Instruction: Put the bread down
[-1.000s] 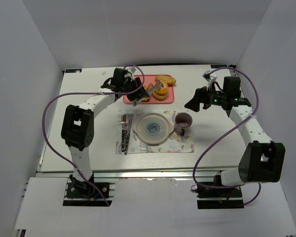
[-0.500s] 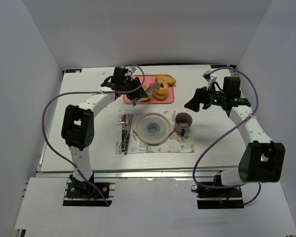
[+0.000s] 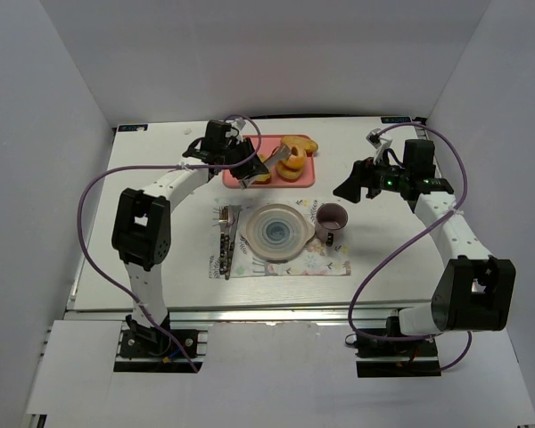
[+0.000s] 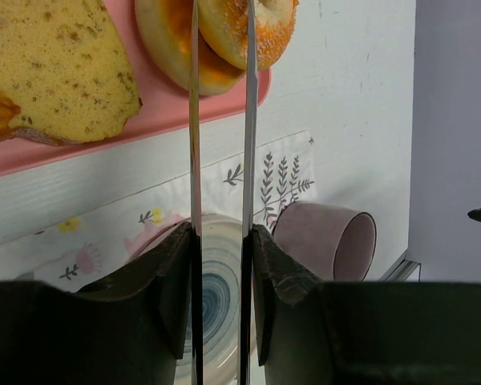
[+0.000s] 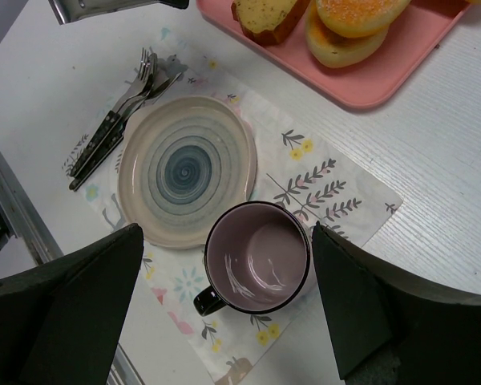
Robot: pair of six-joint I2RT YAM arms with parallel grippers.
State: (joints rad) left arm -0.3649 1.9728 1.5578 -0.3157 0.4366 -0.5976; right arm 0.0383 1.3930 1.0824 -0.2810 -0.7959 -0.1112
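Observation:
The bread (image 4: 268, 32), an orange-brown ring, is pinched by its rim between the thin metal blades of my left gripper (image 4: 220, 16) over the pink tray (image 4: 64, 152). It leans on a paler ring (image 4: 164, 40). In the top view the left gripper (image 3: 281, 159) holds the bread (image 3: 292, 160) at the tray's right half. The bread also shows in the right wrist view (image 5: 361, 12). My right gripper (image 3: 352, 183) is open and empty, hovering above the purple mug (image 5: 256, 257).
A striped plate (image 3: 276, 232) and the mug (image 3: 330, 217) stand on a flowered placemat (image 3: 325, 263), with cutlery (image 3: 226, 241) to the plate's left. A toast slice (image 4: 56, 72) and an oval roll (image 3: 299, 143) lie on the tray (image 3: 303, 181).
The bread in the left gripper has shifted slightly towards the far side over the tray. The right arm has not moved.

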